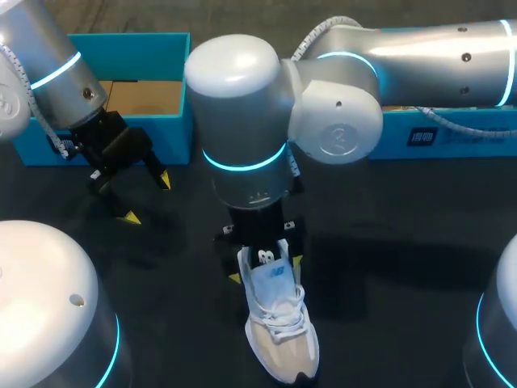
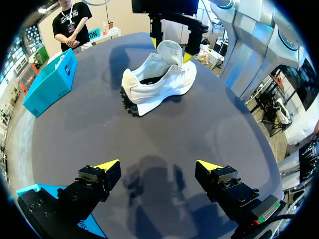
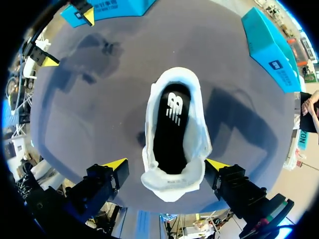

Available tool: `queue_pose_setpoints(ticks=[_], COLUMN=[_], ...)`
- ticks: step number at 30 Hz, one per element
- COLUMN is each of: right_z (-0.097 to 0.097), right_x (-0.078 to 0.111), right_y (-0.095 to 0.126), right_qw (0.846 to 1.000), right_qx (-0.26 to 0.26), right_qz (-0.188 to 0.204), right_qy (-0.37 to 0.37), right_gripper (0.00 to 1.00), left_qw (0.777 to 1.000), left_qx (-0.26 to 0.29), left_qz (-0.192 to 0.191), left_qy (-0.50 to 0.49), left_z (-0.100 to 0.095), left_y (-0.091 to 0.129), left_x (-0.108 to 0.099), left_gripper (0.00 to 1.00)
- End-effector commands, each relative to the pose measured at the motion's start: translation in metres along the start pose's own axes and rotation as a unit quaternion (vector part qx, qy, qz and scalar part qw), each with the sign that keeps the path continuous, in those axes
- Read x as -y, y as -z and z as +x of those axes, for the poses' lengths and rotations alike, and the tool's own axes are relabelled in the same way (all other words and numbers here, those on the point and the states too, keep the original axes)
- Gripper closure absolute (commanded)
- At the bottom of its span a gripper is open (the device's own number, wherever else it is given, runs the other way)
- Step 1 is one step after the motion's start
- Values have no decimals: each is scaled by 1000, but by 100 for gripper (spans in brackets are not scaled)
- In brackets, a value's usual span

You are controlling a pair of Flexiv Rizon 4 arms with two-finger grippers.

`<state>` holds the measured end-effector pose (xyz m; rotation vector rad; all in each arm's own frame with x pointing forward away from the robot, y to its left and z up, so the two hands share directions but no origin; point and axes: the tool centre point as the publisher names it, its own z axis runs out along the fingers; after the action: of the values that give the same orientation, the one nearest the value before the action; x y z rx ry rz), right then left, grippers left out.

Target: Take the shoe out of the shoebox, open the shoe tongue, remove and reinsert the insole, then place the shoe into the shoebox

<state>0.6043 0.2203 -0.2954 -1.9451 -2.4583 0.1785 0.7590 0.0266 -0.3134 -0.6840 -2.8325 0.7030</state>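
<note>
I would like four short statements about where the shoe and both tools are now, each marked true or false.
1. The shoe stands on the table, outside the shoebox. True.
2. The left tool holds the shoe. False: it is open and empty, away from the shoe.
3. A black insole lies inside the shoe. True.
4. The right tool hangs over the shoebox. False: it is above the shoe, one finger on each side.

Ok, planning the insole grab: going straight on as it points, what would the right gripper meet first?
Probably the raised tongue of the white shoe, sitting between the open fingers of the right gripper, before the black insole or table; depth is unclear.
</note>
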Motion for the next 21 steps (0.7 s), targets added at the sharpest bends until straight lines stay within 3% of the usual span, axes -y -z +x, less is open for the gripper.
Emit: queue_pose_setpoints(ticks=[1, 9, 17, 18, 19, 20, 21], right_z=[-6, -17, -12, -11, -10, -9, -7], right_x=[11, 24, 47, 49, 51, 52, 53], right_y=[14, 27, 20, 19, 18, 17, 16], right_qw=[1000, 999, 1000, 999, 999, 999, 1000], right_qx=[6, 16, -18, -24, -24, -25, -28], right_qz=[-6, -7, -1, 0, -1, -1, -1], right_qy=[-7, -31, -25, -21, -22, -21, -14], right_gripper=[0, 0, 0, 13, 36, 50, 53], left_qw=[1000, 1000, 1000, 1000, 1000, 1000, 1000], left_qx=[0, 0, 0, 0, 0, 0, 0], left_qz=[-1, -1, -1, -1, -1, -1, -1], left_qy=[0, 0, 0, 0, 0, 0, 0], left_z=[1, 1, 1, 1, 1, 1, 1], left_y=[0, 0, 0, 0, 0, 0, 0], left_x=[0, 0, 0, 0, 0, 0, 0], left_gripper=[0, 0, 0, 0, 0, 0, 0])
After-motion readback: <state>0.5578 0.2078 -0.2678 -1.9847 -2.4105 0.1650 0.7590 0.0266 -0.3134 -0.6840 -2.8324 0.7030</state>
